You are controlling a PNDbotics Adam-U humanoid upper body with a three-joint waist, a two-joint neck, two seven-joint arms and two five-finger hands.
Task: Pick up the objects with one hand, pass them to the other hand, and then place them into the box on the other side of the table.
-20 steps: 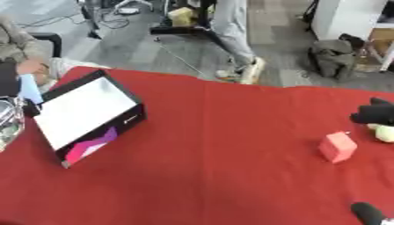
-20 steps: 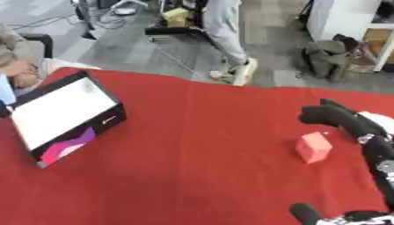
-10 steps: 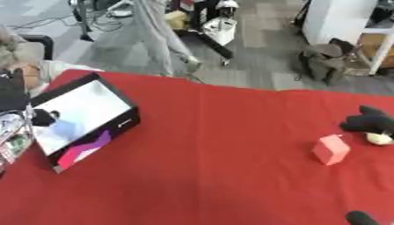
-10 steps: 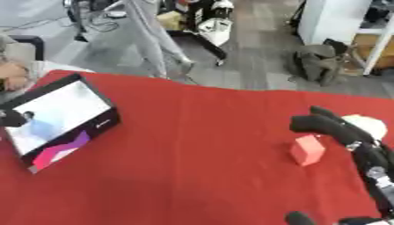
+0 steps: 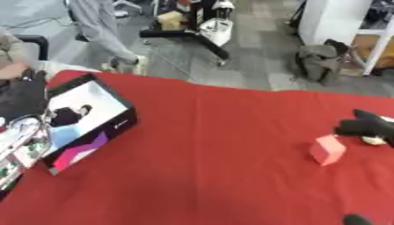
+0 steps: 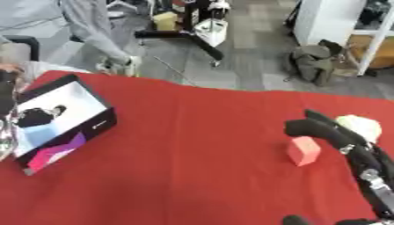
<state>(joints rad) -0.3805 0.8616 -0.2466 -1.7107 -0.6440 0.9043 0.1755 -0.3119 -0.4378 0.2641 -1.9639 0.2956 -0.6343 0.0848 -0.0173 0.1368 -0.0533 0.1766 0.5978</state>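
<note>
The box (image 5: 91,124) stands at the table's left, black-sided with a white inside, and a light blue block (image 5: 67,116) lies in it. My left hand (image 5: 25,96) hangs open over the box's left rim, holding nothing. At the far right my right hand (image 6: 317,128) hovers above a cream rounded object (image 6: 360,126), which it partly hides. It does not hold the object. A pink block (image 6: 304,150) stands on the red cloth just in front of that hand, apart from it.
Red cloth (image 5: 208,167) covers the table between the box and the pink block. My silver left forearm (image 5: 19,145) runs along the lower left edge. A dark rounded part (image 6: 292,219) shows at the bottom edge. Floor, chairs and bags lie beyond the far edge.
A dark finger of my left hand now reaches over the inside of the box, and my left hand now hangs over its left rim. The right hand stays by the cream object. The camera has shifted.
</note>
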